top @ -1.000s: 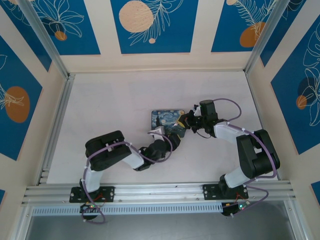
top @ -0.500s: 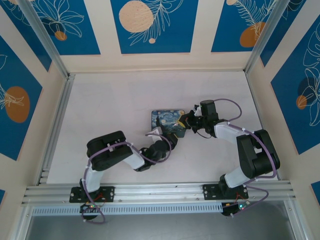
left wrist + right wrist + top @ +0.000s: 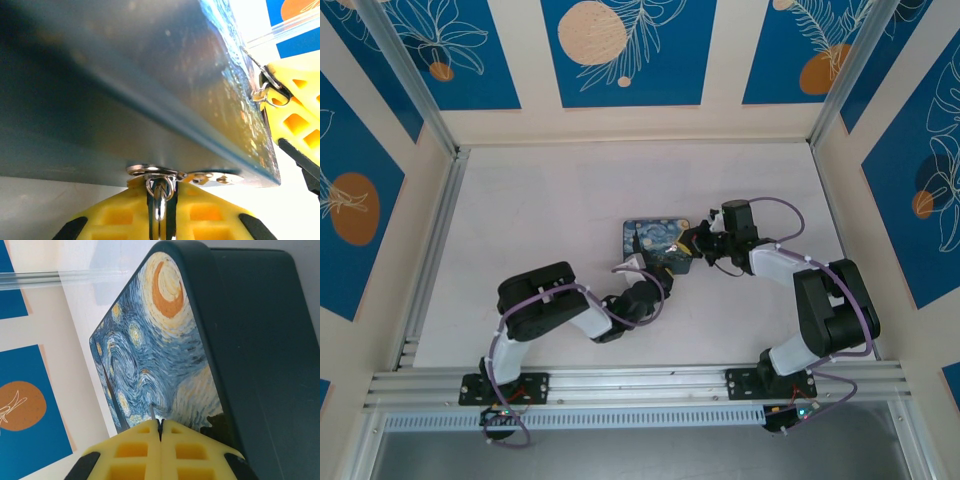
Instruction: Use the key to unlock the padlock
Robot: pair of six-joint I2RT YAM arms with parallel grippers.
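The padlock point(image 3: 160, 202) shows as a small shiny metal loop hanging from the hasp point(image 3: 210, 177) on the edge of the painted box point(image 3: 645, 235). My left gripper point(image 3: 161, 189) has its yellow pads closed on it from below, at the box's near right corner point(image 3: 667, 262). The key point(image 3: 151, 413) is a thin sliver poking out of my right gripper point(image 3: 160, 429), which is shut on it just over the box's lid. In the left wrist view the key point(image 3: 262, 90) and the right fingers point(image 3: 295, 120) sit at the box's right edge. The padlock's body is hidden between the pads.
The starry-night box point(image 3: 160, 350) lies flat mid-table, with both arms meeting at its right side. The right gripper point(image 3: 692, 245) is a few centimetres from the left one. White table point(image 3: 540, 220) stretches to the left and behind; walls enclose three sides.
The left gripper's jaws have closed in on the padlock at the hasp. The left arm's elbow crept slightly right. The right arm and the key stayed put.
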